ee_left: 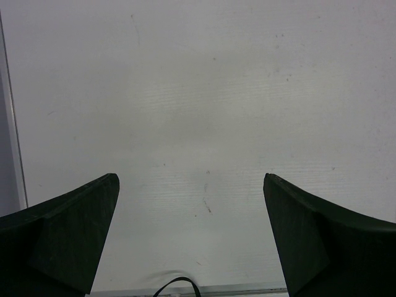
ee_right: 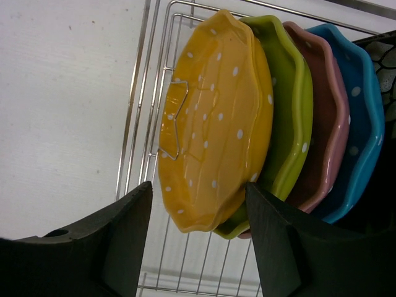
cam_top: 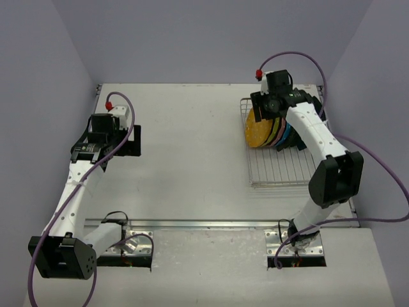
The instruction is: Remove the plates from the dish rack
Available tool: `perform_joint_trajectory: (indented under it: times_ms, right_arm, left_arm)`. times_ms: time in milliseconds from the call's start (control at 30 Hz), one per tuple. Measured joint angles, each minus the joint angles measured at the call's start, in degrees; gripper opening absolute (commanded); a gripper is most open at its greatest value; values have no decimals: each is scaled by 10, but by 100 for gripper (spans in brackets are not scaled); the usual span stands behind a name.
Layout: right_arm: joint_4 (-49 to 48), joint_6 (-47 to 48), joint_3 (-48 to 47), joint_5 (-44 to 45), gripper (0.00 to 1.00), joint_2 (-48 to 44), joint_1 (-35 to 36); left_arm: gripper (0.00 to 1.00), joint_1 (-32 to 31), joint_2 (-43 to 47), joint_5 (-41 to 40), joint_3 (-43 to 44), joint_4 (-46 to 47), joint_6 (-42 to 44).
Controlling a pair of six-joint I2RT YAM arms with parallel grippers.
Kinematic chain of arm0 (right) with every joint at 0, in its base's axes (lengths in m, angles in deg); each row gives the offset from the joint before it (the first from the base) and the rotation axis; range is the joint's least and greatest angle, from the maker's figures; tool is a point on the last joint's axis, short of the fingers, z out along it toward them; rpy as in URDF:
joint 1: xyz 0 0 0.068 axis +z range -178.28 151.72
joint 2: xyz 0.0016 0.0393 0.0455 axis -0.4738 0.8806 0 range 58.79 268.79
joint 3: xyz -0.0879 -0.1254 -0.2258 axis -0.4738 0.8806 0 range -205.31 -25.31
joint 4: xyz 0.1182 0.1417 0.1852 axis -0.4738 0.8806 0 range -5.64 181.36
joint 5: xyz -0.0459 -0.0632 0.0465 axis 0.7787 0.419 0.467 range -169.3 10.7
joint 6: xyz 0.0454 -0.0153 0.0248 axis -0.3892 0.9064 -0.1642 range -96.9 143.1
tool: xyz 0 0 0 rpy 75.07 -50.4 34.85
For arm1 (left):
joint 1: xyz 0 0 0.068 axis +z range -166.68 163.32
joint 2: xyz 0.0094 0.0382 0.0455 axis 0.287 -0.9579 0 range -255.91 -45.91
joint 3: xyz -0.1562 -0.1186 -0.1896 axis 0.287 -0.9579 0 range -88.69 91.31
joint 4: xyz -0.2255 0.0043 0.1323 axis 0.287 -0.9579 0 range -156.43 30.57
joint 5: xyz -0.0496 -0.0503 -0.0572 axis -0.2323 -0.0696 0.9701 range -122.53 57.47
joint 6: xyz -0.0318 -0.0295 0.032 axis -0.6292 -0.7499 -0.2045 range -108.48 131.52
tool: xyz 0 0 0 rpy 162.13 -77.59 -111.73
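Note:
The dish rack (cam_top: 281, 173) stands at the back right of the table, with several plates upright at its far end. In the right wrist view the front one is the orange dotted plate (ee_right: 213, 124), followed by a yellow-green plate (ee_right: 291, 105), a pink one (ee_right: 325, 117), a blue one (ee_right: 362, 124) and a black patterned edge (ee_right: 387, 62). My right gripper (ee_right: 199, 185) straddles the orange plate's near rim. One finger (ee_right: 272, 229) sits between orange and green, touching the rim; the other stands apart from the plate's face. My left gripper (ee_left: 190, 176) hangs open over bare table.
The rack's wire rim (ee_right: 139, 124) and a V-shaped divider (ee_right: 176, 117) run along the orange plate's face. Grey walls enclose the table on three sides. My left arm (cam_top: 96, 144) is at the far left, away from the rack. The rack's near half (cam_top: 281, 163) holds nothing.

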Motion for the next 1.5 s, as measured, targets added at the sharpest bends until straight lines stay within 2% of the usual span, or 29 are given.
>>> perform_joint_trajectory:
  times_ms: [533, 667, 733, 800, 833, 900, 1033, 1267, 1367, 1500]
  right_arm:
    - [-15, 12, -25, 139, 65, 63, 37]
    - [-15, 13, -37, 170, 69, 86, 46]
    - [-14, 14, -42, 188, 75, 97, 51]
    - [-11, 14, -47, 203, 76, 106, 58]
    - [-8, 15, -51, 209, 73, 111, 61]
    - [4, 13, -63, 224, 58, 121, 64]
    - [21, 5, -80, 235, 41, 128, 60]
    - [38, -13, -93, 204, 34, 120, 48]
    - [39, -30, -93, 159, 39, 102, 47]
    - [48, -46, -90, 115, 38, 88, 55]
  left_arm:
    - [100, 0, 2, -22, -8, 6, 0]
    - [100, 0, 2, -26, -8, 7, 0]
    - [100, 0, 2, -28, -8, 7, 0]
    - [100, 0, 2, -28, -8, 7, 0]
    - [100, 0, 3, -29, -9, 7, 0]
    - [100, 0, 5, -30, -11, 7, 0]
    - [100, 0, 5, -30, -12, 7, 0]
    - [100, 0, 5, -32, -15, 11, 0]
    - [100, 0, 6, -32, -15, 11, 0]
    - [100, 0, 5, -32, -15, 11, -1]
